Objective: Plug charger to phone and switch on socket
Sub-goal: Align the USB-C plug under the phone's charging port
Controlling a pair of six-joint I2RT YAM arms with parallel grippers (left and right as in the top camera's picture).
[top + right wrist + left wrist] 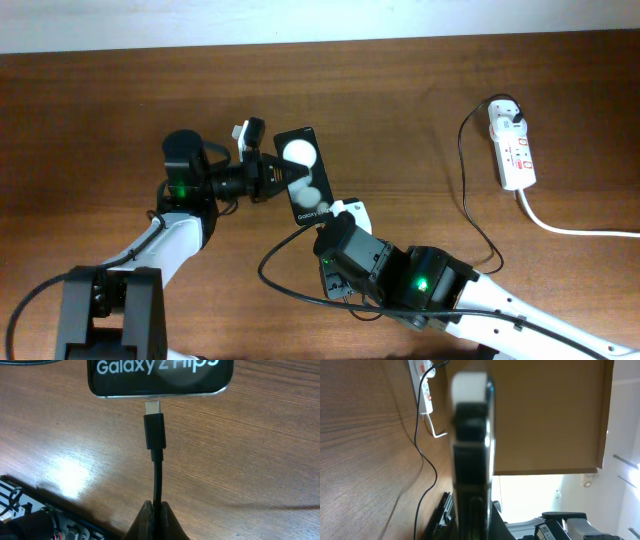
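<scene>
The black phone [303,175], with two white circles on its face, is held above the table by my left gripper [283,172], which is shut on its left edge. The left wrist view shows the phone edge-on [472,460]. My right gripper [159,510] is shut on the charger's black cable just behind the plug [154,432]. The plug's metal tip [152,408] meets the phone's bottom edge [160,380]; how deep it sits I cannot tell. The cable [465,195] runs to the adapter [507,112] in the white socket [514,150] at the far right.
The socket's thick white cord [570,228] runs off the right edge. Slack black cable loops on the wood under my right arm [275,270]. The socket also shows in the left wrist view [424,390]. A pale wall borders the table's far edge.
</scene>
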